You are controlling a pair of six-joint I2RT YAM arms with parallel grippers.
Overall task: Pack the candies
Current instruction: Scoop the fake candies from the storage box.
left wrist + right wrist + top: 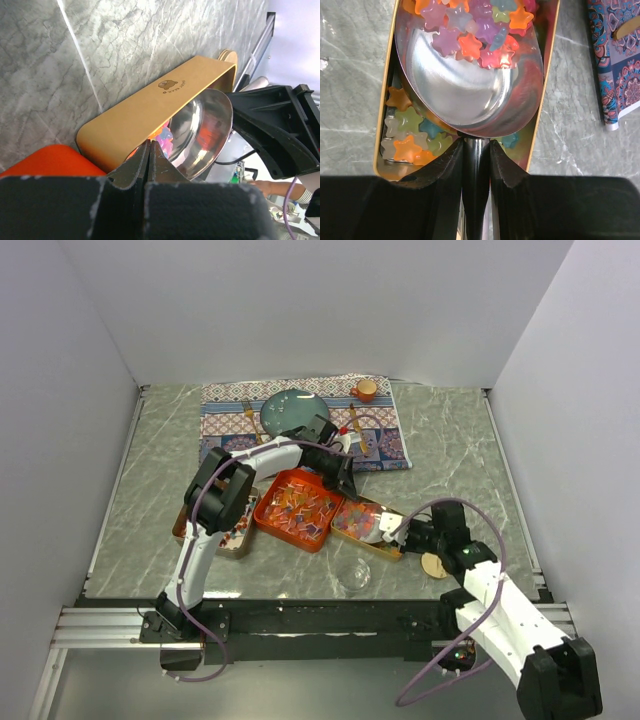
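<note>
Silver scoop (pixel 470 95) heaped with star candies (pixel 470 30), right gripper (pixel 476 148) clamped on its handle.

Pink, orange, yellow and green stars crowd the front of the scoop's bowl, which sits over the tan tray (pixel 150 105), and more stars lie on the tray floor underneath. The right jaws press tight on the thin metal handle, one finger on either side. Over to the left gripper (pixel 149 150): pinched fully together with nothing between the fingers, tips at the tan tray's long wall, close by the scoop's rim; whether they touch it, I cannot tell. Right beside the tan tray, the orange tray (pixel 262 512) holds red and orange candies (pixel 300 506). Further back on the marble table (pixel 450 440), a patterned cloth (pixel 385 448) carries a teal plate (pixel 290 410) and an orange cup (pixel 366 390).
</note>
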